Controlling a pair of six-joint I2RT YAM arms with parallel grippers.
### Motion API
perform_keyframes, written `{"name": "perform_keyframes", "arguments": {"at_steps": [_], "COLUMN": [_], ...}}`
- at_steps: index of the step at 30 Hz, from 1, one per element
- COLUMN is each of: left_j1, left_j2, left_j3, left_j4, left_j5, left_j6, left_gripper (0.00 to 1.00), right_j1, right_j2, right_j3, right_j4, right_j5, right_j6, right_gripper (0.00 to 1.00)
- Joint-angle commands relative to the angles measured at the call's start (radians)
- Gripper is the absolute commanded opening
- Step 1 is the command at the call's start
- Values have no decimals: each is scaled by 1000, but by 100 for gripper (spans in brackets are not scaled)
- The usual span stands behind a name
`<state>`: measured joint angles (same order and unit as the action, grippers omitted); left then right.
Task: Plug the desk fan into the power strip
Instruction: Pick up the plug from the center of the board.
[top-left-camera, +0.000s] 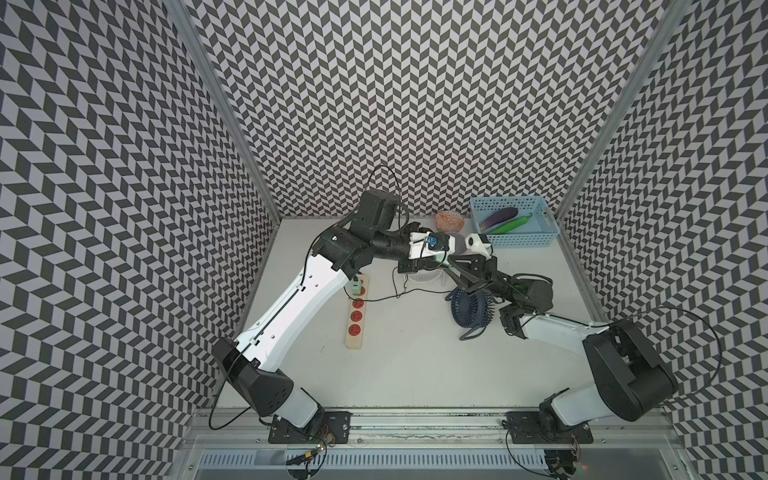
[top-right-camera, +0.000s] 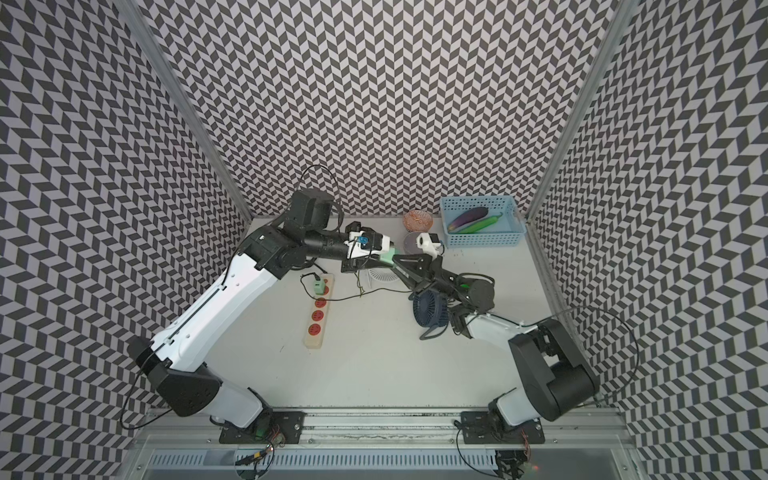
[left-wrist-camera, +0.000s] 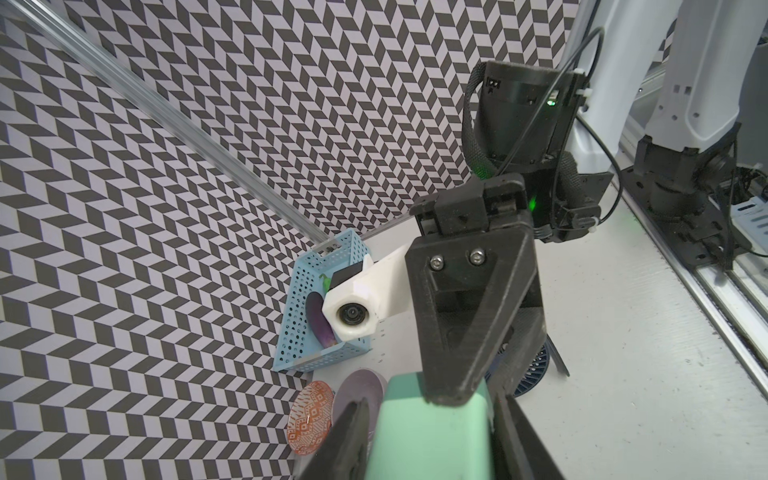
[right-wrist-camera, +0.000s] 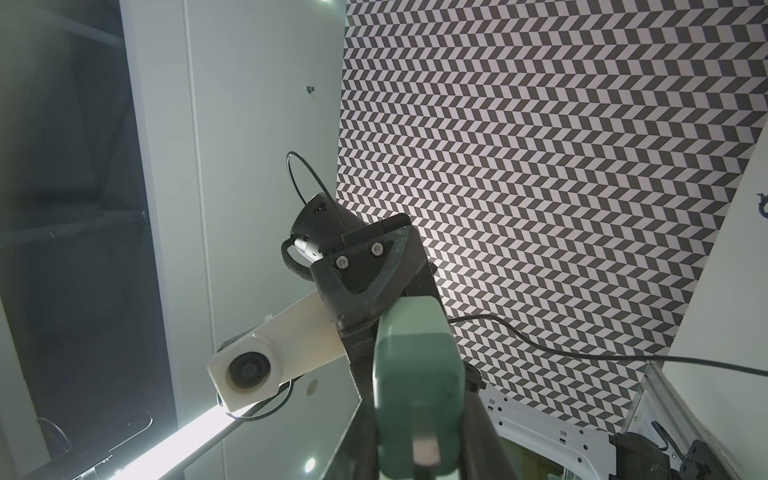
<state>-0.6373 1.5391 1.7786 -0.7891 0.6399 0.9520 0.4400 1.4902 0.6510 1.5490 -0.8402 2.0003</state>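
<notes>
White shells (top-left-camera: 291, 303), black joints (top-left-camera: 623, 374), thin cables (top-left-camera: 385, 167).

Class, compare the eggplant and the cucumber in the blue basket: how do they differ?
The eggplant is purple; the cucumber is green. The eggplant is thicker, the cucumber slimmer. Both are long and lie side by side in the blue basket.

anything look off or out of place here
Yes. The navy fan seems to lie tilted, face up, not upright. A mint-green plug hangs in mid-air, held by the right pincer with the left pincer around it; a green adapter already sits in the power strip.
</notes>
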Motion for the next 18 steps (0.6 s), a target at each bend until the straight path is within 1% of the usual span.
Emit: {"name": "perform_keyframes", "arguments": {"at_steps": [1,5,6,8,10,13,16,18], "left_j1": [5,5,5,5,5,5,5,5], "left_j2": [-14,-20,-19,-22,-23,-28,-24,-26], "left_j3": [-13,-10,-17,-32,-28,-26,-27,-15], "left_j4": [12,18,24,39,43,44,43,42], "left_j5": [-57,-68,-75,-92,-98,-97,-91,-79], "left_j6": [0,-15,-16,-23,-32,-41,-37,-47], "left_gripper": [42,40,43,55,57,53,43,40], "right_j1": [9,7,7,7,7,7,8,9], "right_j2": [-50,-58,-60,-70,-74,-75,-77,-77], "right_j3": [28,34,36,33,32,36,28,27], "right_j4": [211,208,201,175,162,166,157,158], "right_j5": [-22,-33,-38,-39,-38,-50,-43,-42], "right_j6": [-22,-28,-37,-55,-60,-60,-66,-61], "right_gripper": [0,0,0,0,0,0,0,0]}}
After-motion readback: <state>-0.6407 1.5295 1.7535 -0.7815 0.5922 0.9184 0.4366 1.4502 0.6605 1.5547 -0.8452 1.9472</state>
